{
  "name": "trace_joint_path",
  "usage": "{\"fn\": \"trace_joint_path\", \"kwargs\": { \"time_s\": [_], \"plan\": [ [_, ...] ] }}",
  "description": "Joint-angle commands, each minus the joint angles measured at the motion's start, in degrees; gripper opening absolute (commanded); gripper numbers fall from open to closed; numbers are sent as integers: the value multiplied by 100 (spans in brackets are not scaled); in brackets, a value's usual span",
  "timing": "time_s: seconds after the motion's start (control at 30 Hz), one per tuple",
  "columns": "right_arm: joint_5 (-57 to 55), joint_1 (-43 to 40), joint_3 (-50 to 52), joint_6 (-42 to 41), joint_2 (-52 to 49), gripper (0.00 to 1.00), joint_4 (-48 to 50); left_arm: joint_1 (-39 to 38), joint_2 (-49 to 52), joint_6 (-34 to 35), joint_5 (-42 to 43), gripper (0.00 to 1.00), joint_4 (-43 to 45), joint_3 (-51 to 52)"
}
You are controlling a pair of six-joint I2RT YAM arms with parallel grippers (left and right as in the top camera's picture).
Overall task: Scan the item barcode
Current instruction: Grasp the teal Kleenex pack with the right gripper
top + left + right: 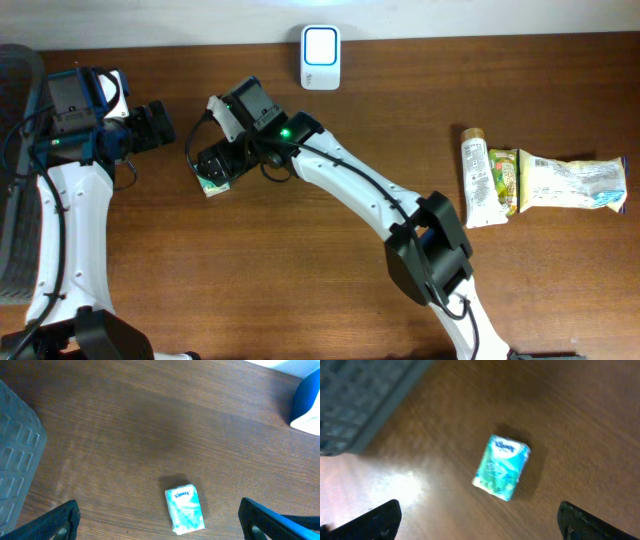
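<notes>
overhead view: small teal and white plastic tissue pack (212, 184) lies flat on the brown wooden table (300, 280) at about 9 o'clock, partly under the right gripper (214, 162). the right arm reaches across from 5 o'clock.

right wrist view: right gripper fingers (375, 520) are spread wide and released, with nothing between them. the pack (501, 467) sits apart below, long axis tilted toward 1 o'clock, printed face up, no barcode visible.

left gripper (158, 125) hovers at 10 o'clock of the pack, fingers also released and empty. its wrist view shows the pack (185, 510) on bare wood, untouched.

white rounded scanner with a lit window (320, 45) stands at 12 o'clock of the table, well apart from the pack. grey plastic crate (15, 180) is at the 9 o'clock edge. a white tube and two snack packets (520, 182) wait at 3 o'clock.

step, my read: right arm is over the pack with nothing gripped, so either a pick about to start or a put-down just finished; can't tell which.

if a pick, the next move calls for turning the wrist to match the tilt, coming down with the fingers across the pack's narrow sides, closing gently since it's soft, then carrying it toward 1 o'clock to the scanner with the barcode side facing the window. the barcode is likely underneath, so a flip is needed.
</notes>
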State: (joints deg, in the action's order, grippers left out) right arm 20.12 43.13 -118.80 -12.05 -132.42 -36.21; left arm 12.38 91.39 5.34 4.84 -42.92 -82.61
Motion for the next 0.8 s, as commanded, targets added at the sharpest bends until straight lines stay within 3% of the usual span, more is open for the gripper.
{"fn": "trace_joint_path", "kwargs": {
  "time_s": [0.0, 0.07, 0.17, 0.2, 0.27, 0.7, 0.77],
  "plan": [
    [-87, 31, 52, -476, -345, 97, 179, 4, -11, -74, -20, 99, 15, 0],
    [-90, 31, 52, -474, -509, 85, 197, 4, -11, -74, -20, 99, 15, 0],
    [-90, 37, 52, -501, -820, 49, 378, 4, -11, -74, -20, 99, 15, 0],
    [-90, 44, 52, -601, -894, 45, 457, 4, -11, -74, -20, 99, 15, 0],
    [-87, 85, 52, -835, -1091, 40, 664, 4, -11, -74, -20, 99, 15, 0],
    [-201, 219, 66, -841, -1416, 33, 627, 4, -11, -74, -20, 99, 15, 0],
    [-199, 219, 66, -841, -1519, 27, 605, 4, -11, -74, -20, 99, 15, 0]
  ]
}}
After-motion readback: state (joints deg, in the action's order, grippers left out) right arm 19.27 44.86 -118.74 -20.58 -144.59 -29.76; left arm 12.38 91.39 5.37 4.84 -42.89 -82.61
